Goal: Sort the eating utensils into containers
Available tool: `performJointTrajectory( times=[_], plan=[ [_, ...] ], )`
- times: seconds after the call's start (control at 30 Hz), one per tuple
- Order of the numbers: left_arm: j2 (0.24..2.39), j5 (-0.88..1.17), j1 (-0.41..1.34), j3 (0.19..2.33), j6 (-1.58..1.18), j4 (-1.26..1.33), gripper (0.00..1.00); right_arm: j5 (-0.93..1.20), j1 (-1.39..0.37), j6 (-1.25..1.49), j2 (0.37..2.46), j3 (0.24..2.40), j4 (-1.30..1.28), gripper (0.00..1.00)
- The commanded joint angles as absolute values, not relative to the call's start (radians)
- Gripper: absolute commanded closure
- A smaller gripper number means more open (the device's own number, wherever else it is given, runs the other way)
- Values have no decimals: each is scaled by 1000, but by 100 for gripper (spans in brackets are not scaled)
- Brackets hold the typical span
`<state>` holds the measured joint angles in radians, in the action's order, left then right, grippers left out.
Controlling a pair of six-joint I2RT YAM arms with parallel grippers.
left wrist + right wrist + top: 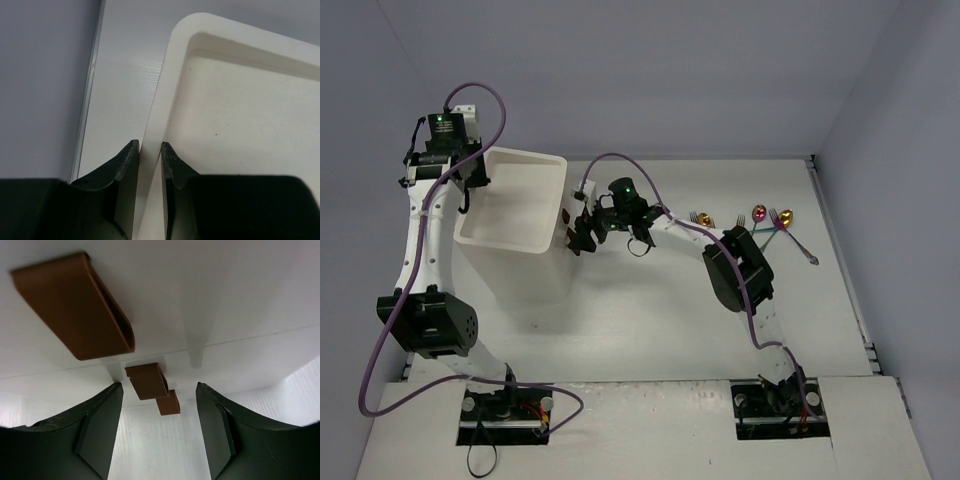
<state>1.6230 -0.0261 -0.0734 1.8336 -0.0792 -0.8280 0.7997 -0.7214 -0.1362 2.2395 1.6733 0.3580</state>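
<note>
The white drawer unit (532,275) stands left of centre, its open top tray (240,100) facing up. My left gripper (471,190) is at its far left edge; in the left wrist view the gripper (150,150) is shut on the tray's rim (165,80). My right gripper (578,232) is open at the unit's right face, level with the dark brown drawer handles (568,216). In the right wrist view the gripper (159,390) has three handles ahead, the middle one (147,381) between the fingertips but not touched. Several gold and rainbow utensils (760,218) lie on the table at the right.
The utensils lie in a loose cluster behind the right arm's elbow (738,270), a silver fork (804,252) furthest right. Grey walls close the table at the back and right. A purple cable (620,160) loops over the right arm.
</note>
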Motion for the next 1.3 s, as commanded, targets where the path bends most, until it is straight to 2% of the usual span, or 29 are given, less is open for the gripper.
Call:
performJointTrajectory(
  times=[0.0,0.33,0.5,0.63,1.27],
  plan=[
    [1615,69,-46,1824,-156,-835,100,762,-733,-178,2220,1727,405,46],
    [1620,72,-46,1824,-156,-834,100,694,-735,-214,2182,1738,405,62],
    [1618,71,-46,1822,-156,-834,100,696,-735,-215,2155,1735,405,84],
    [1618,60,-46,1822,-158,-836,100,686,-728,-219,2129,1705,405,98],
    [1615,33,-77,1848,-160,-838,100,627,-588,-207,1781,1255,380,100]
  ],
)
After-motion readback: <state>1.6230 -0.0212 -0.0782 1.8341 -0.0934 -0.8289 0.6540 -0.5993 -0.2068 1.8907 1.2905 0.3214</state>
